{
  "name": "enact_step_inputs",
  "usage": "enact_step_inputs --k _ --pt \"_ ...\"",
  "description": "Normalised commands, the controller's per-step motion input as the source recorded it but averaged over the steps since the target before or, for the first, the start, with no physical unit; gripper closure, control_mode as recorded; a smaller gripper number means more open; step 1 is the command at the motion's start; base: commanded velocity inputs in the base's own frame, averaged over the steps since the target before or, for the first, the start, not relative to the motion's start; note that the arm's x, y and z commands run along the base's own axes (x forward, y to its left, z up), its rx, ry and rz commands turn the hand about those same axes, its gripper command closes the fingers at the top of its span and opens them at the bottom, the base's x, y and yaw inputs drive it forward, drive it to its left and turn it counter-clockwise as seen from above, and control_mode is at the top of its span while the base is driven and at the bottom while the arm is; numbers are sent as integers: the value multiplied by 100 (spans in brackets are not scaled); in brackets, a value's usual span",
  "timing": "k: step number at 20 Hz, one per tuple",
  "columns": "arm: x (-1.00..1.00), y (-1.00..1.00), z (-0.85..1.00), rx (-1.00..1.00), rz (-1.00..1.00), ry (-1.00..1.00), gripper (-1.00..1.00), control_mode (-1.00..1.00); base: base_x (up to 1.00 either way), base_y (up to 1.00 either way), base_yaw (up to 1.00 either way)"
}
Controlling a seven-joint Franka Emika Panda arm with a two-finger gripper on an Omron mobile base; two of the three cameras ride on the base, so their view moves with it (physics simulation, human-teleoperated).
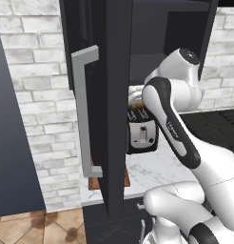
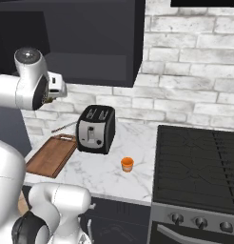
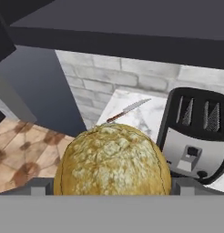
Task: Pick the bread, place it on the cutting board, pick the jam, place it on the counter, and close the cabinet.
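Observation:
The bread [image 3: 112, 159], a round yellowish-tan bun, sits between my gripper's [image 3: 112, 191] fingers in the hand view, and the jaws are closed wide on it. It hangs in the air above the counter's left part, in front of the toaster [image 3: 196, 136]. In the left base view the bread [image 1: 135, 97] peeks out beside my forearm. The cutting board [image 2: 52, 155] lies bare on the counter [image 2: 104, 176] below my gripper [image 2: 51, 97]. The small orange jam [image 2: 127, 164] stands on the marble right of the toaster. The cabinet [image 2: 81, 38] is open, its door [image 1: 114, 95] swung out edge-on.
A black toaster [image 2: 95, 128] stands behind the board, with a knife [image 2: 64, 127] to its left by the brick wall. The black stovetop [image 2: 199, 162] is at the right. The door's grey bar handle [image 1: 83, 114] juts out at my arm's left.

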Motion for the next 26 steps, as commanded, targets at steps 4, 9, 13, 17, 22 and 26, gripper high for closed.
enact_step_inputs --k 4,9,13,17,22,26 --pt "-2 0 -36 0 0 15 100 -100 0 0 0" --pt "0 0 -31 0 0 13 100 -100 0 0 0" --pt "0 0 -30 0 0 11 100 -100 0 0 0" --pt "0 0 -41 0 0 9 100 -100 0 0 0" --pt "0 0 -48 0 0 7 100 -100 0 0 0" --pt "0 1 -46 -1 0 3 100 -100 0 0 0"
